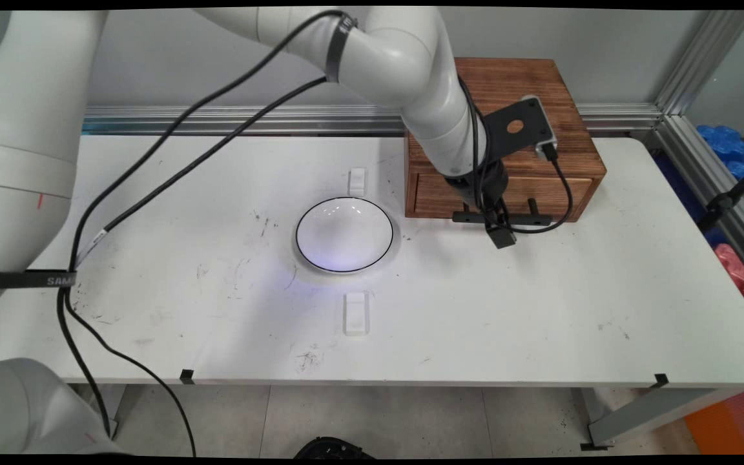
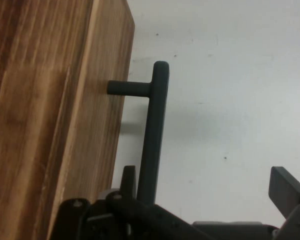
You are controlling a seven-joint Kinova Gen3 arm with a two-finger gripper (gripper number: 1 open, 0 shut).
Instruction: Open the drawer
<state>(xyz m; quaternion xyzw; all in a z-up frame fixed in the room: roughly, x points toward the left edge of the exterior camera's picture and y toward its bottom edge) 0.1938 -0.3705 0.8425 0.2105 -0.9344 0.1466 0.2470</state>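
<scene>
A brown wooden box (image 1: 517, 90) stands at the back right of the white table (image 1: 604, 303). It has one drawer (image 1: 549, 192), shut, with a black bar handle (image 1: 535, 221) across its front. My gripper (image 1: 492, 224) points down at that handle, left of its middle. In the hand view the handle bar (image 2: 152, 135) runs up between my fingers, close to the left fingertip (image 2: 128, 176), while the right fingertip (image 2: 286, 187) stands well off over bare table. The gripper (image 2: 207, 180) is open and holds nothing.
A white shallow bowl with a black rim (image 1: 344, 234) sits empty at mid-table, left of the box. Two small pale blocks lie behind it (image 1: 358, 181) and in front of it (image 1: 356, 313). Black cables (image 1: 152, 174) hang over the table's left side.
</scene>
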